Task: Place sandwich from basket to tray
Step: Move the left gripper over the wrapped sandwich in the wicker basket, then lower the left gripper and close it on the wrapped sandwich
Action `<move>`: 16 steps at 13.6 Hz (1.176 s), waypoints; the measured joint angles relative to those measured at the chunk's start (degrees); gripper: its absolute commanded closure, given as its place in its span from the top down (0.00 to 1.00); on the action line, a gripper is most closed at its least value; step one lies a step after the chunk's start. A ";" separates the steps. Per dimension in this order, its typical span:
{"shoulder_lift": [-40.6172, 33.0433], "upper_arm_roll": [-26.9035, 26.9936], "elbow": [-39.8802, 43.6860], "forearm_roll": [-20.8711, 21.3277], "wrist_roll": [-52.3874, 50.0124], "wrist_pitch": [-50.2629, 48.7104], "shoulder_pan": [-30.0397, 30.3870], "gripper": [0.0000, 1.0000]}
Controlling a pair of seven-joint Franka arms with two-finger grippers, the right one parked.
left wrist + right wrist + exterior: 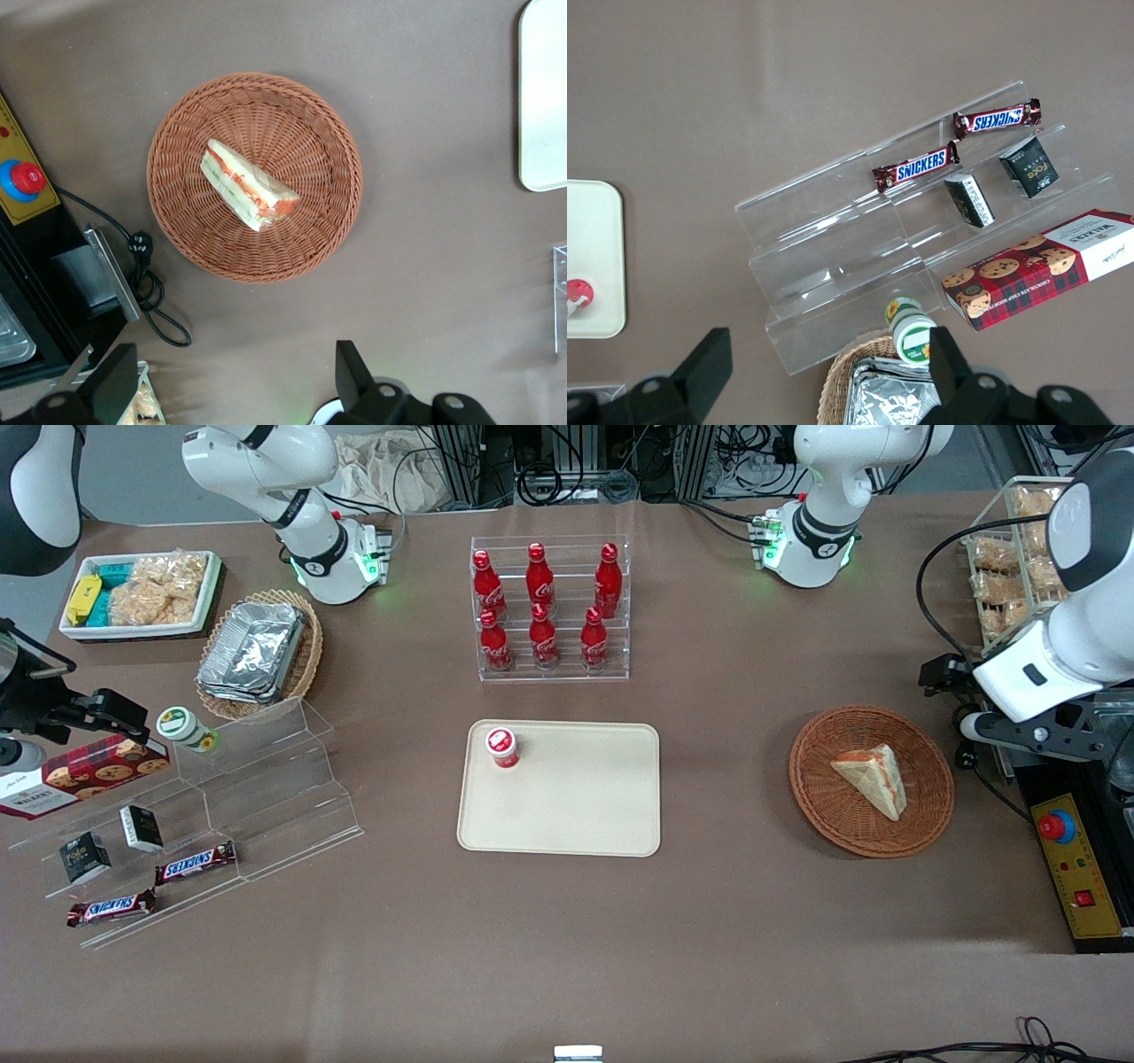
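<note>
One sandwich [249, 185] lies in the basket [182, 228], untouched. End effector [235, 390] hangs high above, fingers spread, empty. Risk: wedge's sloped sides may slip from the pinch; the bottle [501, 747] on the tray [585, 806] limits drop space.

We see a brown table [726, 779] carrying the tray [567, 815] at its middle, the round basket [824, 797] toward the working arm's end, a clear bottle rack [551, 669] farther from the camera than the tray, and toward the parked arm's end a clear stepped stand [266, 797], an oval wicker basket [306, 664] and a white bin [204, 611]. The gripper [235, 390] hangs open above the table near the round basket.
</note>
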 measured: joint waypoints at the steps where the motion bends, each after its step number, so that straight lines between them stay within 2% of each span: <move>1: 0.00 -0.01 0.12 -0.07 0.14 -0.01 -0.05 1.00; 5: 0.12 0.08 0.13 -0.14 -0.61 -0.15 0.03 1.00; 9: 1.72 0.21 -2.16 -0.13 -20.65 0.32 0.08 1.00; 13: 2.10 0.64 -11.89 -0.13 -29.56 13.32 2.14 1.00; 16: 2.12 0.92 -20.30 -0.10 -41.14 25.52 2.74 1.00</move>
